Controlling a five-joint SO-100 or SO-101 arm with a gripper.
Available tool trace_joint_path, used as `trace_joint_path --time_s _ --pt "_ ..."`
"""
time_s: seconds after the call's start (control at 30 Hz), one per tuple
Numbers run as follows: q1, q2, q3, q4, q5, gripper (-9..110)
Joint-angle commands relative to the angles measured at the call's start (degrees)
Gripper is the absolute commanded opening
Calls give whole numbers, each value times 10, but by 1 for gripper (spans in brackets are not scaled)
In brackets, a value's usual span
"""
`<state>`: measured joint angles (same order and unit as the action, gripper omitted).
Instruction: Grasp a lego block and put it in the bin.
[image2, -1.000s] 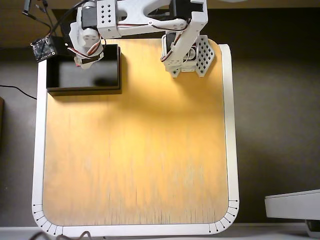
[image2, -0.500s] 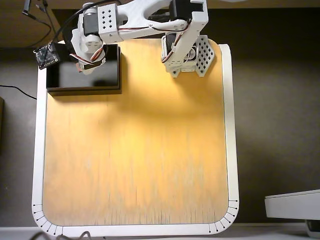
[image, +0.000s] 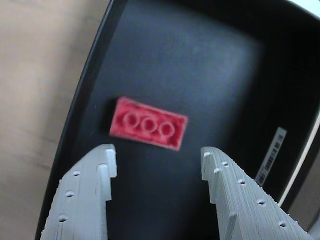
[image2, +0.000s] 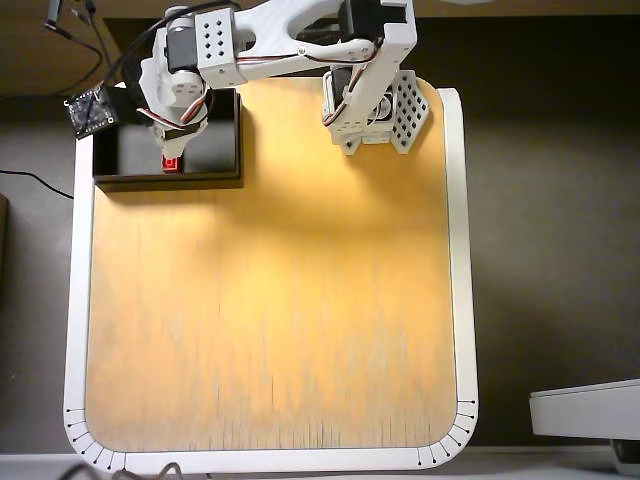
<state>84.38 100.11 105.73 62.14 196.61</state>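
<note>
White end effector (image: 159, 162) spread above lego block (image: 148, 123) in bin (image: 210, 65).

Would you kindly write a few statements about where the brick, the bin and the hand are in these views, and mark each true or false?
1. The lego block lies on the floor of the bin. True.
2. The hand is shut on the block. False: its fingers stand apart, and the block lies free beyond their tips.
3. In the wrist view the block shows three round tubes, not studs. True.
4. In the overhead view the bin sits at the board's lower right corner. False: it sits at the upper left corner.
5. A second red block lies on the wooden board. False: none shows on the board.
</note>
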Motion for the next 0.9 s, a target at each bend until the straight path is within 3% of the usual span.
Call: trace_joint_path --time_s 0.0,0.37,0.67,0.87 --pt "-10 15 -10 -16 3 18" --pt "-148 151 -11 -128 -182 18" --pt "-275 258 -9 -148 -248 17" --pt "-371 337 21 -148 -221 1"
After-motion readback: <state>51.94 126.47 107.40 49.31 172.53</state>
